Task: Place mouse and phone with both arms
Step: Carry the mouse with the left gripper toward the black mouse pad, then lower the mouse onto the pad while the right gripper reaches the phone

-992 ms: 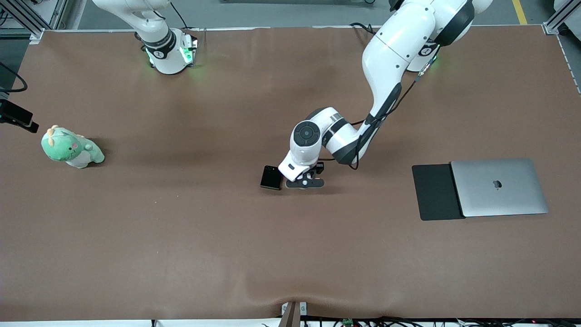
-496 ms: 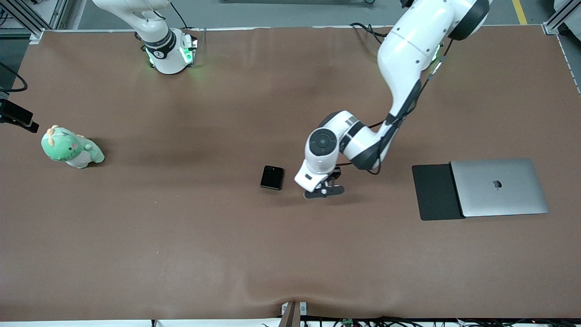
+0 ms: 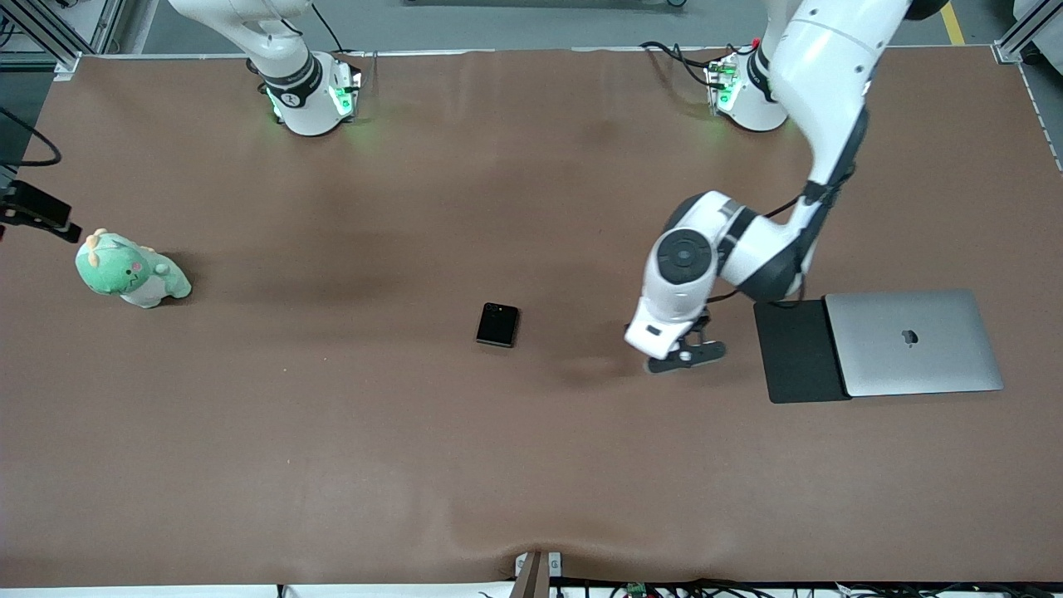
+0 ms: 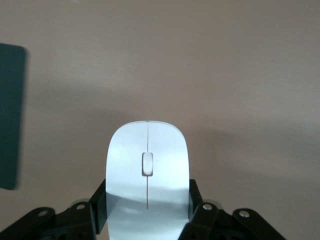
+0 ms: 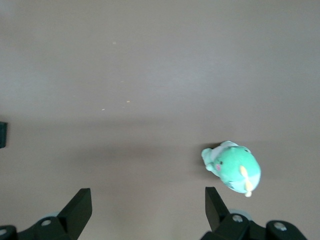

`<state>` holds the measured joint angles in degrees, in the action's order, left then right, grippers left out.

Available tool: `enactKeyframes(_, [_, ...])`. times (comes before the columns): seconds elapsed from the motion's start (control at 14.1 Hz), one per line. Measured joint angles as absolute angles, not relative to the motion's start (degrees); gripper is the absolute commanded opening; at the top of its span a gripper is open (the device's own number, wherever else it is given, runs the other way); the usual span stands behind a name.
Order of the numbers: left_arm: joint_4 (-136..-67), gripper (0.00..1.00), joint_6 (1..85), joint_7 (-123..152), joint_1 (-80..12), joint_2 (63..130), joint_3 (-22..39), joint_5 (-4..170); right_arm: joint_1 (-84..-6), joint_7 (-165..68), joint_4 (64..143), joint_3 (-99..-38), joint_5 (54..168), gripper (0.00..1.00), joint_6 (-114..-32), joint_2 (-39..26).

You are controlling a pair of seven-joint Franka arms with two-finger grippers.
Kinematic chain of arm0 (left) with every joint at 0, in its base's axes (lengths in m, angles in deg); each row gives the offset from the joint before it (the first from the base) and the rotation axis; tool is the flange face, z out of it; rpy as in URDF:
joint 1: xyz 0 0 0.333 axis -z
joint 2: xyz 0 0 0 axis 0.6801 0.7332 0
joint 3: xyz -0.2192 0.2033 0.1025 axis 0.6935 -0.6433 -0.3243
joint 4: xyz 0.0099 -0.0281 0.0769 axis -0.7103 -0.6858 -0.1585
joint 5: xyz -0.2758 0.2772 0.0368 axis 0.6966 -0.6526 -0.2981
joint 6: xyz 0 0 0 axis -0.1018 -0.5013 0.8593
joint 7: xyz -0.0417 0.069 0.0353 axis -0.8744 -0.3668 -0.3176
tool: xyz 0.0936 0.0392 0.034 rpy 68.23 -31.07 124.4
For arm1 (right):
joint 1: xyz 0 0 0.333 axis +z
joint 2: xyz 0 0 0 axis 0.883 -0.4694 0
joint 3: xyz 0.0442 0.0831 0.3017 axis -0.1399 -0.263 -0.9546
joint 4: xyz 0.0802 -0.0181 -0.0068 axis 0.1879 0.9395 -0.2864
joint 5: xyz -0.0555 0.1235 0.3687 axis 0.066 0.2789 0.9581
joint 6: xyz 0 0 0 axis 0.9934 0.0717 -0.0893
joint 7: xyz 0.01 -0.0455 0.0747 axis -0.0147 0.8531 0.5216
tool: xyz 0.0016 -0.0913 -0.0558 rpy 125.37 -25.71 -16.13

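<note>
Front view: left pincer (image 3: 686,355) right of centre, pinching the mouse (image 4: 148,175) — long axis pointing away from the wrist; phone (image 3: 497,324) at centre, upright. Right pincer (image 5: 145,205) spread.

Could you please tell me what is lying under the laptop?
A black mat lies under the laptop, sticking out toward the left pincer. How far it runs underneath is covered.

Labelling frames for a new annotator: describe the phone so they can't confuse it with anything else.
Start at the closed silver laptop near the left arm's end of the brown table, with a flat black rectangular mat beside it. Move toward the table's middle: the small glossy black phone lies alone there. It is much smaller than the mat, nearly square, with rounded corners.
</note>
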<state>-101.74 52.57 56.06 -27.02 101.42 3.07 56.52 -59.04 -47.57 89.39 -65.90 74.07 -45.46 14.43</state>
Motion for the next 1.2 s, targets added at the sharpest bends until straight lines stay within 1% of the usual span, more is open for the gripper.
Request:
enactKeyframes(0.14, [-104.24, 0.64, 52.58, 51.14, -30.99, 99.12, 3.12, 56.50, -55.29, -48.98, 89.59, -66.16, 75.34, 1.00, -45.41, 13.76])
enactKeyframes(0.35, [-105.78, 0.64, 52.75, 42.69, -38.12, 97.80, 4.02, 56.50, -49.32, -52.57, 89.81, -66.45, 79.25, 1.00, -46.71, 9.93])
enactKeyframes(0.57, [-106.44, 0.64, 54.08, 35.50, -47.37, 97.79, 8.07, 56.50, -42.93, -58.06, 89.98, -66.59, 80.11, 1.00, -53.02, 4.41])
enactKeyframes(0.71, [-107.49, 0.65, 56.11, 31.15, -51.79, 97.81, 9.29, 56.50, -38.10, -64.86, 90.12, -66.68, 80.30, 1.00, -58.20, 0.46])
enactKeyframes(0.92, [-108.66, 0.65, 58.55, 26.50, -54.69, 98.76, 9.52, 56.50, -32.54, -70.34, 90.21, -66.71, 82.15, 1.00, -64.82, -5.10])
enactKeyframes(1.2, [-109.09, 0.65, 61.80, 25.70, -55.26, 101.99, 9.57, 56.50, -26.01, -75.95, 90.35, -66.71, 82.42, 1.00, -73.06, -12.92])
